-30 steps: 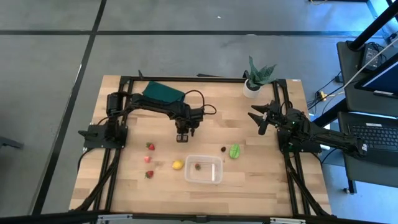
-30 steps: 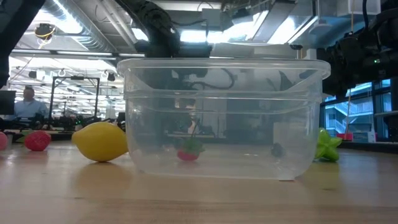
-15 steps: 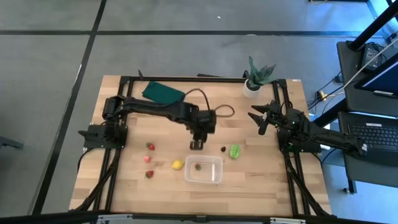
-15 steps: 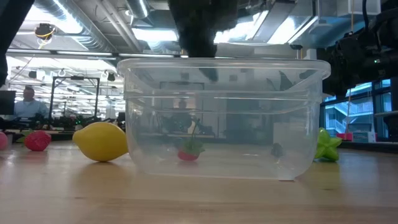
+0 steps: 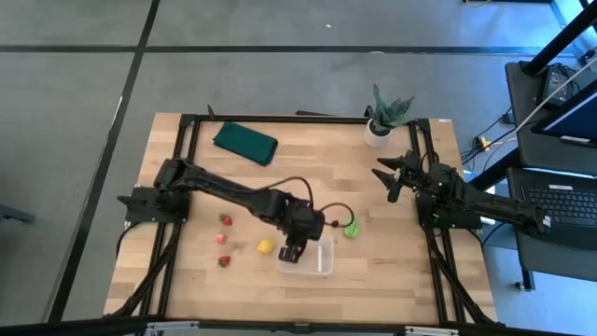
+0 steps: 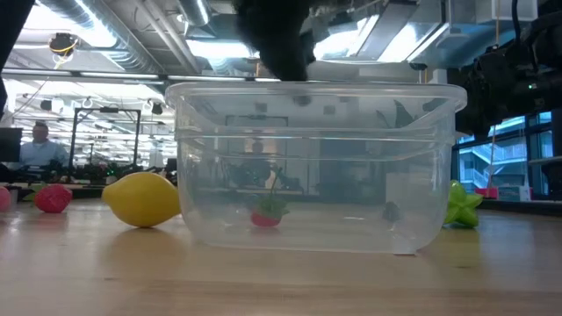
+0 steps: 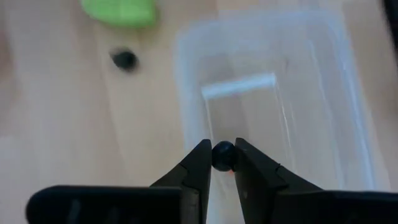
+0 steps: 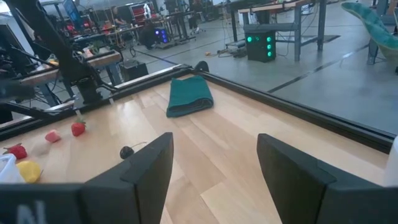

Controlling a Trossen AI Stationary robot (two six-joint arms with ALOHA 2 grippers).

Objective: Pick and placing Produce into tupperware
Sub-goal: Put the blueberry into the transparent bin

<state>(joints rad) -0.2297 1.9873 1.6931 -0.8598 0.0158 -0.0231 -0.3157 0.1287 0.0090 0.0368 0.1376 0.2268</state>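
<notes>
The left pincer (image 7: 222,163) is clamped on a small dark berry (image 7: 223,155) and hangs over the clear tub (image 5: 312,259), above its left part as the overhead camera shows it. The step in hand appears to be dropping this berry into the tub. To do it well, the pincer should be squarely over the open mouth and away from the rim before the fingers part, and low enough that the round berry does not bounce out. The wrist camera shows the berry held right at the fingertips, with the tub's floor directly beyond it, so the drop looks nearly lined up. One red strawberry (image 6: 266,216) already lies on the tub's floor. The rest of the produce is on the bench. A lemon (image 5: 266,246) sits just left of the tub, and three strawberries (image 5: 224,220) lie farther left. A light green piece (image 5: 352,227) lies just beyond the tub's far right corner, with a loose dark berry (image 7: 124,60) near it. The right pincer (image 5: 390,179) waits with its fingers apart at the bench's right edge, well apart from the tub. A green cloth (image 5: 245,143) and a potted plant (image 5: 381,119) sit along the far side.
</notes>
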